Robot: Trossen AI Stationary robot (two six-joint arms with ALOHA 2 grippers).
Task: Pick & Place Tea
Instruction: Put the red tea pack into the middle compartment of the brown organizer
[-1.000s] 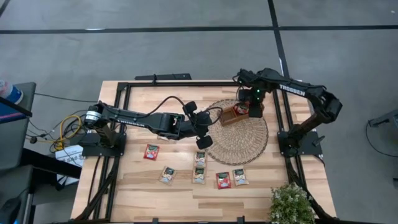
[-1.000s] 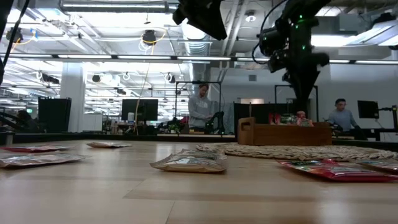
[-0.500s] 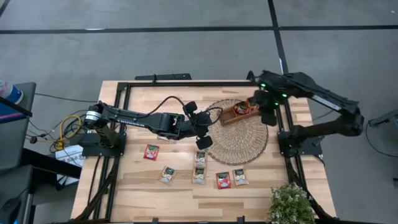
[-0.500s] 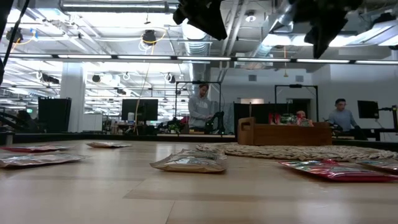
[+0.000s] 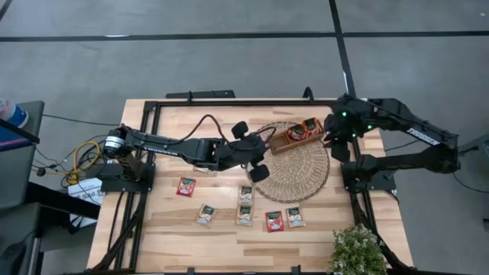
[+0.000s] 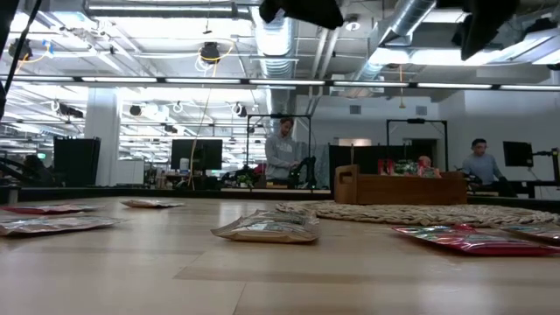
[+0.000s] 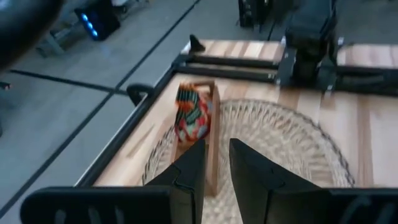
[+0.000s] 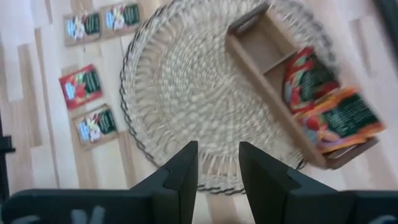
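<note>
Wooden table: right gripper has pulled back right of tray, parted, empty; sachet delivered. Left gripper mid-frame, narrowly parted, empty.

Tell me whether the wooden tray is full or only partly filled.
Partly filled. The right wrist view shows the wooden tray with tea sachets bunched in one end, while the compartments at its other end stand bare.
</note>
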